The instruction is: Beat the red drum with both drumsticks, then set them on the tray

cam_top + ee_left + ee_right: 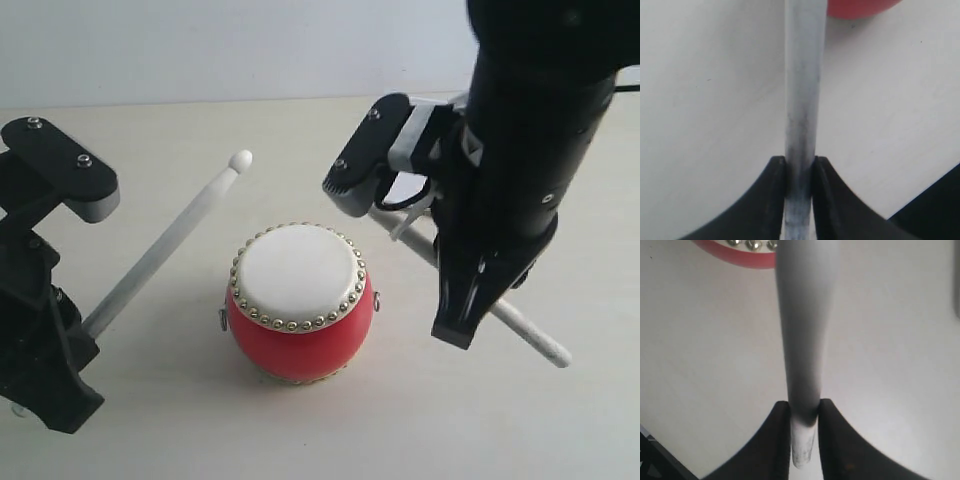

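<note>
The red drum (300, 330) stands mid-table, its cream drumhead (298, 272) facing up. My left gripper (85, 322) is shut on one pale drumstick (170, 240). That stick slants up, and its rounded tip hangs to the left of the drum and behind it. In the left wrist view the jaws (800, 167) clamp the stick's shaft (804, 90), and the drum's red body (860, 7) shows beyond. My right gripper (470, 290) is shut on the other drumstick (530, 330), to the right of the drum. The right wrist view shows this gripper (804, 407) pinching that stick (805, 325) near its butt end. The tray is partly in view behind the right gripper.
The table (480, 430) is a plain pale surface with a white wall behind it. The bulky right arm (530, 120) hangs over the table's right side. The studded rim of the drum (740, 247) shows in the right wrist view.
</note>
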`<state>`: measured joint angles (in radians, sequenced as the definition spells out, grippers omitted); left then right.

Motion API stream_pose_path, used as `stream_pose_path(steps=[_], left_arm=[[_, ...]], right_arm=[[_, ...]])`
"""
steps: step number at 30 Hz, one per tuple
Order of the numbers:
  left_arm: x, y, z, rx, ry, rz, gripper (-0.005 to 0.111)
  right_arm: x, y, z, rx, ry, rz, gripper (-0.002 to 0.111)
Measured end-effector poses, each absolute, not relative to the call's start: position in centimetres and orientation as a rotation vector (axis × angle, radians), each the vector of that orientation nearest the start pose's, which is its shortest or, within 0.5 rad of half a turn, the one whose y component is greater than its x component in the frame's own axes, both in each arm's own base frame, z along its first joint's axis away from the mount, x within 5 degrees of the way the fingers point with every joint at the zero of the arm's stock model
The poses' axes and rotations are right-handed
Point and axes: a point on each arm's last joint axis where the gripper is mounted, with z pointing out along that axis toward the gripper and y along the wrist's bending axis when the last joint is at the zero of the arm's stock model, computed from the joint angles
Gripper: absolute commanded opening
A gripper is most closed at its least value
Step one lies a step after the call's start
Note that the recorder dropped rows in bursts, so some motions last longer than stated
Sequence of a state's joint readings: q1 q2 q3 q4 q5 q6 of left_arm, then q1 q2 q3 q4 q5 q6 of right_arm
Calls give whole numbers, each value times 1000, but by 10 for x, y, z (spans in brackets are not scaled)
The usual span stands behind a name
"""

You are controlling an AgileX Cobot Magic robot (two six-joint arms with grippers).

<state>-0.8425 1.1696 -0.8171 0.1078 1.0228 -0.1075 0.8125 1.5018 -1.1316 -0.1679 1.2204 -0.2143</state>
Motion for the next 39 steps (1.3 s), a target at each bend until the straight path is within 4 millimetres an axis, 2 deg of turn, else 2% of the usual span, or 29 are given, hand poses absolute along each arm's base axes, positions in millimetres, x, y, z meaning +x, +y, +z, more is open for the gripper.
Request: stream_pose_path(steps=[2,6,16,19,21,29,32,35,39], left_arm=[[139,-144,265,1083,2633,-57,0],[146,-151,254,1115,2652,-39,0],[165,-175,189,1225,2868,112,0],[165,-176,183,1235,2897,132,0],[164,-174,192,1223,2875,112,0],[143,-151,257,1108,2643,-74,0],[139,-146,266,1090,2606,-100,0],[138,-145,268,1083,2599,-106,0],[138,-145,268,1084,2599,-106,0]], right_arm=[[194,183,280,-1531,2561,-188,0],[190,179,289,-1511,2536,-176,0],[189,178,290,-1509,2534,-174,0],[190,178,290,-1510,2531,-181,0],[190,178,290,-1511,2527,-191,0],[192,180,285,-1522,2543,-203,0],[202,189,261,-1574,2608,-245,0],[212,202,222,-1654,2711,-302,0],[218,208,190,-1716,2787,-355,0]])
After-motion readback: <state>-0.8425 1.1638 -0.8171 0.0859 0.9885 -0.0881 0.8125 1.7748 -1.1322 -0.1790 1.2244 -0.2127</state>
